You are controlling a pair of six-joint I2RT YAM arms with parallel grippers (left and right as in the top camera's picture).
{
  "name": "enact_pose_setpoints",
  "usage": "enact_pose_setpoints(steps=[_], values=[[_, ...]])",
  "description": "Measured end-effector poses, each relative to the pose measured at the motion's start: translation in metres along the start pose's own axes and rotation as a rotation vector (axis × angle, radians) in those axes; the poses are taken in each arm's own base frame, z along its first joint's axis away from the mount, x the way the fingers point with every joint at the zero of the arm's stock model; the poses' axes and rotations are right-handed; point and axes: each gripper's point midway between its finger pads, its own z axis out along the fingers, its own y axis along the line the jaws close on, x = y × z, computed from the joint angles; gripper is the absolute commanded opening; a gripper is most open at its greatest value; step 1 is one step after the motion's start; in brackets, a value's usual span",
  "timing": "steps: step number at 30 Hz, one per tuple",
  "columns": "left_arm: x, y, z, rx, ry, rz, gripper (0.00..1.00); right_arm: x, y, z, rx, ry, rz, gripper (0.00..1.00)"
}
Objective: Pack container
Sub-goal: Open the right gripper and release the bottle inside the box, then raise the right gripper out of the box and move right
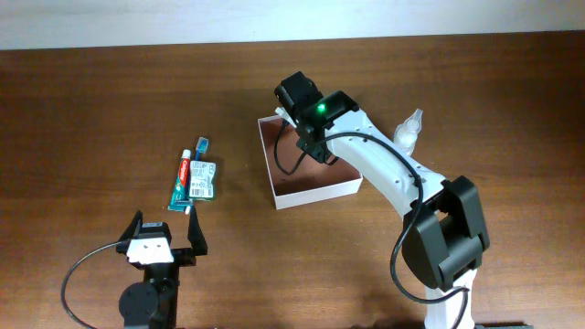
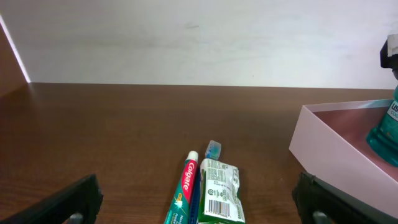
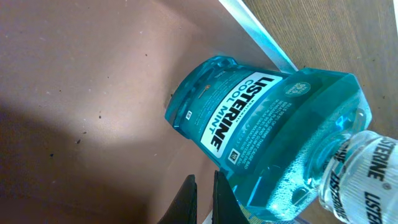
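Mouthwash bottle (image 3: 261,124), centre frame, sits against box (image 1: 315,195) wall, likely saving room; right gripper (image 3: 204,199), bottom edge, fingers nearly pressed together, pinching nothing visible.

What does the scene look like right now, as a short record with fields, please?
container: on the table, right of centre
mouthwash bottle: inside container, near a wall
right gripper: over container, fingers nearly together, beside the bottle, not around it
left gripper: open, empty, at the near table edge
outside container: toothpaste tube, green packet, toothbrush, small clear bottle
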Motion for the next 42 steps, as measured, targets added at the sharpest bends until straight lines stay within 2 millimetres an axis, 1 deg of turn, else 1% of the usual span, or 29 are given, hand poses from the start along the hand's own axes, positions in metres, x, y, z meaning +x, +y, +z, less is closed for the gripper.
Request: enact_pose_setpoints(steps=[12,22,26,30,32,39,42], values=[[0.0,0.0,0.0,0.0,0.0,0.0,0.99,0.002,-0.006,0.0,0.038,0.013,0.0,0.04],[0.0,0.0,0.0,0.0,0.0,0.0,0.99,0.002,-0.005,0.0,0.031,0.012,-0.001,0.04],[0.0,0.0,0.0,0.0,0.0,0.0,0.99,-0.001,0.007,0.0,-0.039,-0.008,-0.003,0.04],[0.0,0.0,0.0,0.0,0.0,0.0,0.99,-0.002,0.026,-0.002,-0.149,-0.022,0.002,0.04],[0.0,0.0,0.0,0.0,0.0,0.0,0.99,0.001,0.034,-0.003,-0.192,-0.012,0.013,0.04],[0.0,0.0,0.0,0.0,0.0,0.0,0.99,0.025,0.065,-0.013,-0.361,0.083,0.072,0.04],[0.0,0.0,0.0,0.0,0.0,0.0,0.99,0.025,0.079,-0.019,-0.443,0.086,0.095,0.04]])
